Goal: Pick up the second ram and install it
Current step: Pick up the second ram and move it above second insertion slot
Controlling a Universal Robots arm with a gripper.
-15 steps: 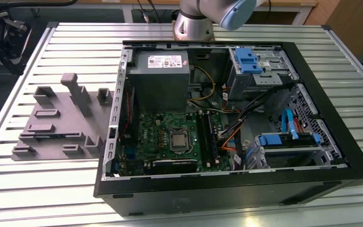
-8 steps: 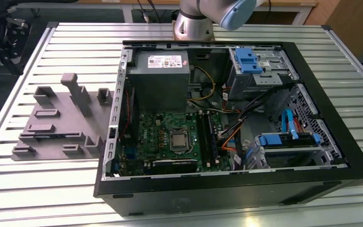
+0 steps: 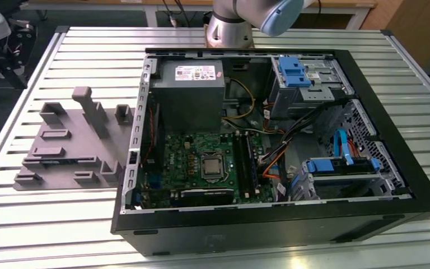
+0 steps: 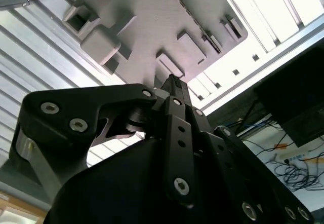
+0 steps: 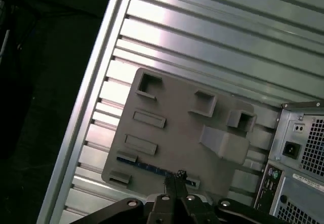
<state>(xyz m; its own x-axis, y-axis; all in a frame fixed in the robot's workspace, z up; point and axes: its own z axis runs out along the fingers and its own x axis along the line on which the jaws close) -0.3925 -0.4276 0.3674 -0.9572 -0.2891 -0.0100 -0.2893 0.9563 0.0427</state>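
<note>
In the first wrist view the second ram (image 5: 147, 166) shows as a thin dark strip with a bluish edge, standing on edge in a slot along one side of the grey fixture plate (image 5: 172, 127). My gripper (image 5: 175, 177) hangs well above that plate with its two black fingers pressed together and nothing between them; its tips line up over the ram's strip. The second wrist view has the gripper (image 4: 172, 79) shut, pointing at the fixture plate (image 4: 152, 21). In the exterior view the fixture plate (image 3: 73, 143) lies at the left of the open computer case (image 3: 275, 218).
Inside the case are the green motherboard (image 3: 192, 162) with long black memory slots (image 3: 246, 162), a grey power-supply box (image 3: 187, 92) and blue drive brackets (image 3: 293, 73). The arm's base (image 3: 228, 28) stands behind the case. All rests on a slatted metal table (image 3: 51, 224).
</note>
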